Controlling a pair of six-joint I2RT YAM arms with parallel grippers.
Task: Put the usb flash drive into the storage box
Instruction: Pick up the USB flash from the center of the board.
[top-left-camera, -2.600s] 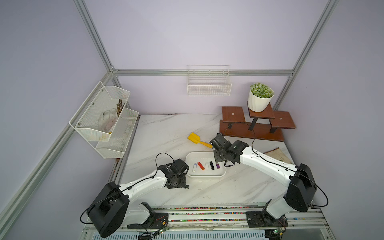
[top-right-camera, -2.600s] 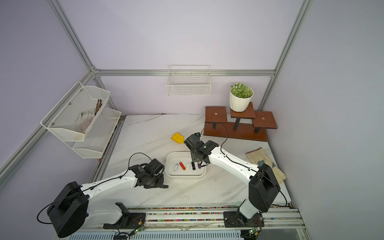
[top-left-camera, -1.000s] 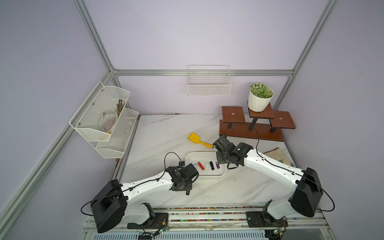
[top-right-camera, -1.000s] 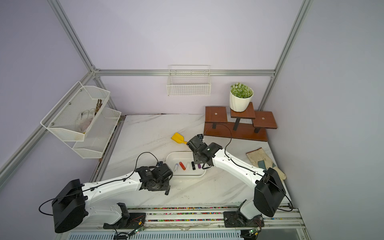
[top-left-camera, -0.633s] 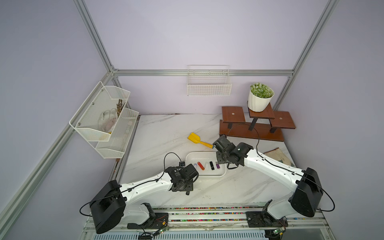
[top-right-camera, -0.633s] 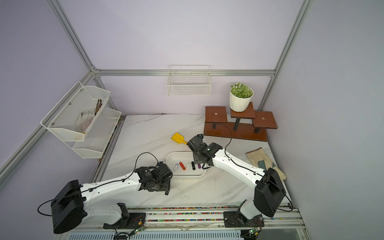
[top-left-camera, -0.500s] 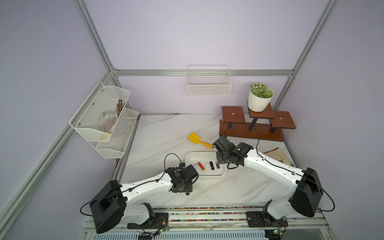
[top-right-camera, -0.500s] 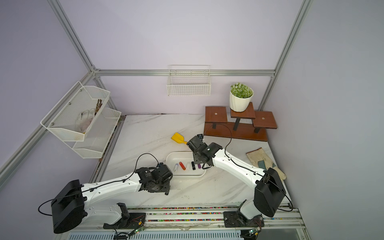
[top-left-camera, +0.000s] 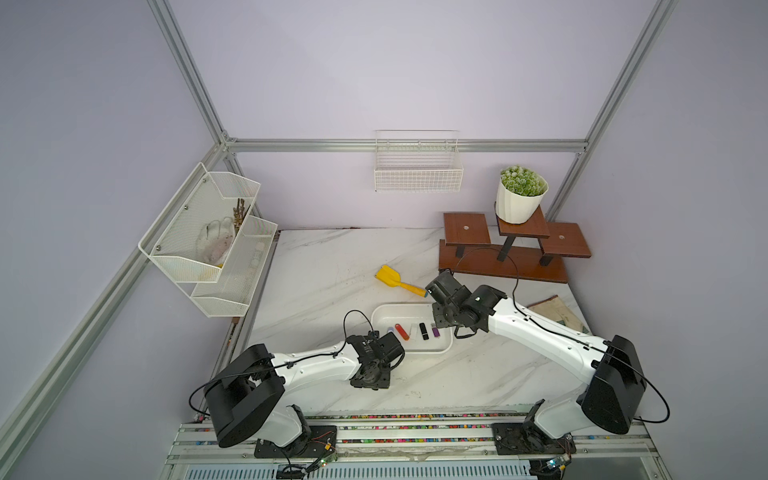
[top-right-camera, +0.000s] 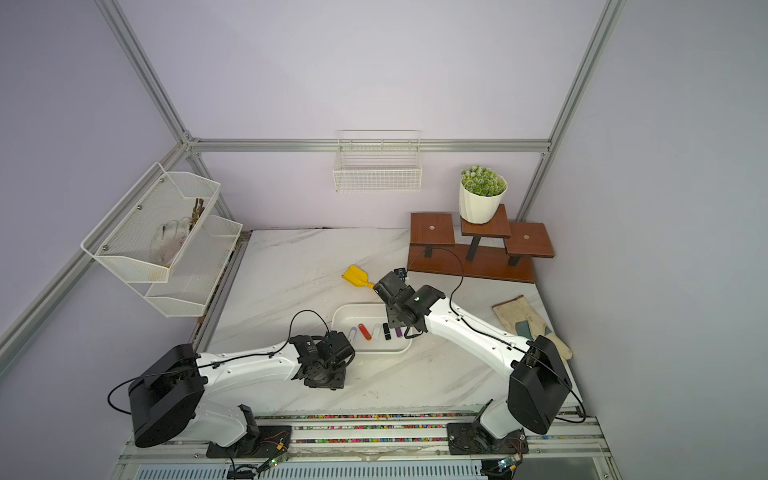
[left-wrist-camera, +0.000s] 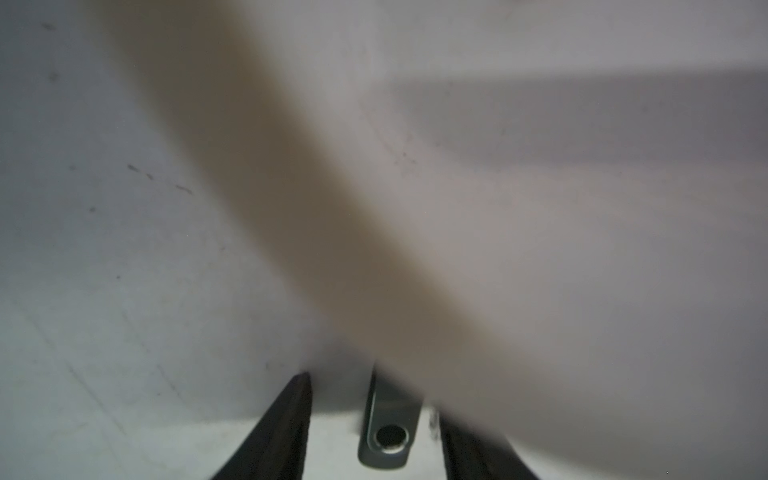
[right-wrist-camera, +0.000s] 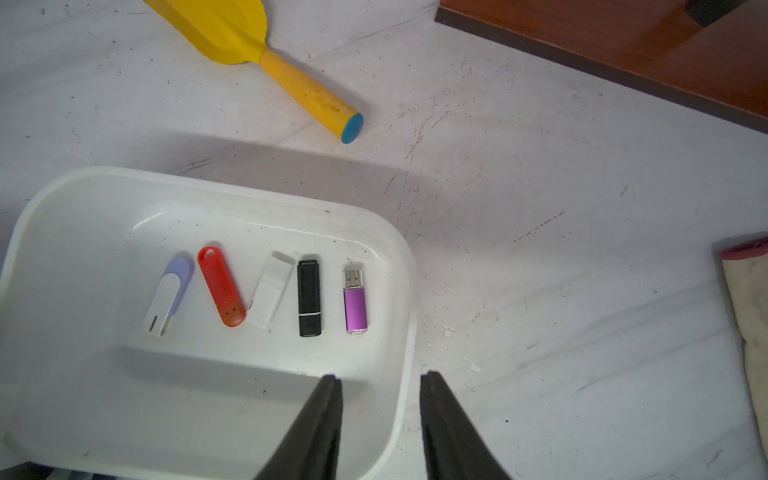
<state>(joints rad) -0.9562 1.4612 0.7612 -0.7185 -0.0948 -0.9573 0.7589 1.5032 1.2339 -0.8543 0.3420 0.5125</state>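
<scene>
The storage box (top-left-camera: 380, 312) (top-right-camera: 338, 316) is a shallow white tray in mid-table. It holds several flash drives: white-lavender (right-wrist-camera: 168, 297), red (right-wrist-camera: 220, 291), white (right-wrist-camera: 272, 291), black (right-wrist-camera: 309, 297) and purple (right-wrist-camera: 354, 301). My left gripper (top-left-camera: 372, 374) (top-right-camera: 325, 376) points down at the table off the box's near-left corner. In the left wrist view its jaws (left-wrist-camera: 374, 395) stand open around a grey metal usb flash drive (left-wrist-camera: 386, 436) lying flat, untouched. My right gripper (top-left-camera: 440, 322) (right-wrist-camera: 380, 376) is open, one finger inside the box's right rim (right-wrist-camera: 409, 332) and one outside.
A yellow scoop (top-left-camera: 397, 281) lies just behind the box. A wooden stand (top-left-camera: 505, 266) with a potted plant (top-left-camera: 519, 199) fills the back right. A glove (top-left-camera: 557, 311) lies at the right edge. A wire basket (top-left-camera: 417, 166) and a mesh rack (top-left-camera: 208, 237) hang on the walls.
Earlier my left gripper swung from the box's left side round to its near-left corner. Over the last second it has kept moving slightly, and its jaws are now closing. The right arm has stayed at the box's right rim.
</scene>
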